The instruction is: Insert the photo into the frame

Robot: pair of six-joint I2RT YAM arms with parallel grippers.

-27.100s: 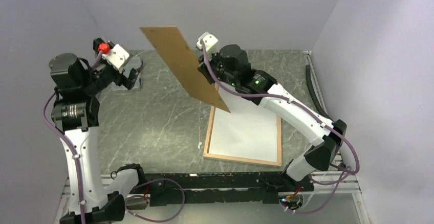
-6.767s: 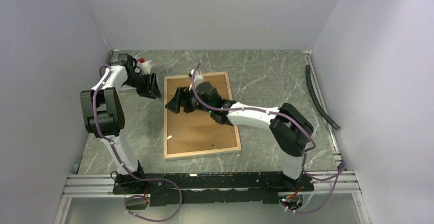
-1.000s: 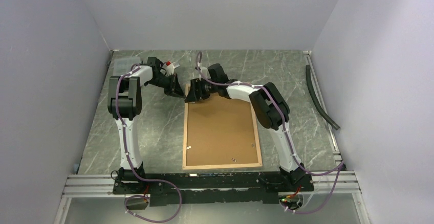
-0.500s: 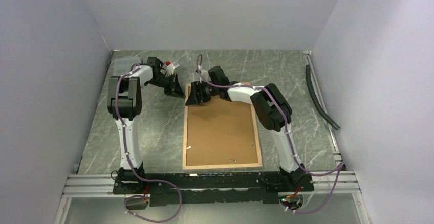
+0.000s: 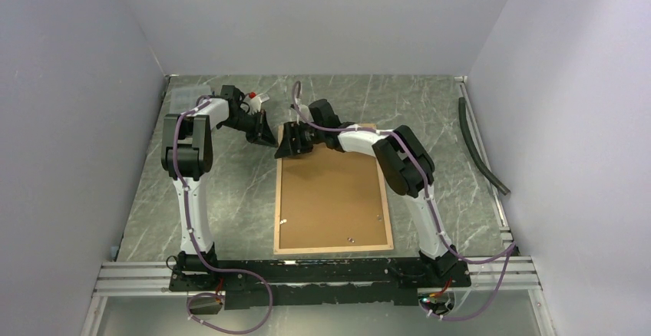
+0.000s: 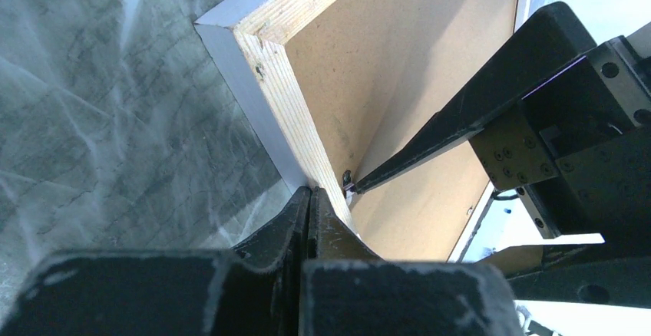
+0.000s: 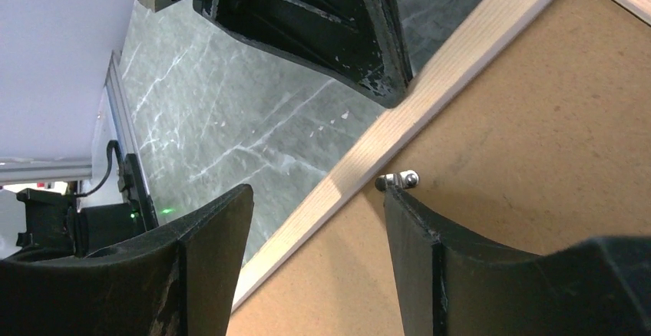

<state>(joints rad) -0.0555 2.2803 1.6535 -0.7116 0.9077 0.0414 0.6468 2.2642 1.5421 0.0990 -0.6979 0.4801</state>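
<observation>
The frame (image 5: 335, 250) lies back side up on the table, with the brown backing board (image 5: 332, 198) set inside its light wood rails. The photo is hidden. My left gripper (image 5: 270, 140) is shut and empty, its tips (image 6: 310, 192) against the outer side of the frame's left rail (image 6: 295, 106) near the far corner. My right gripper (image 7: 316, 189) is open and straddles that same rail (image 7: 460, 52). One finger stands outside over the table, the other on the board with its tip at a small metal clip (image 7: 399, 178).
A black hose (image 5: 480, 148) lies along the right wall. Grey walls close the table on three sides, and the arms' mounting rail (image 5: 307, 271) runs along the near edge. More small clips (image 5: 349, 238) sit near the board's front edge.
The right gripper has moved far down and its jaws have opened. The left arm and the frame have moved too.
</observation>
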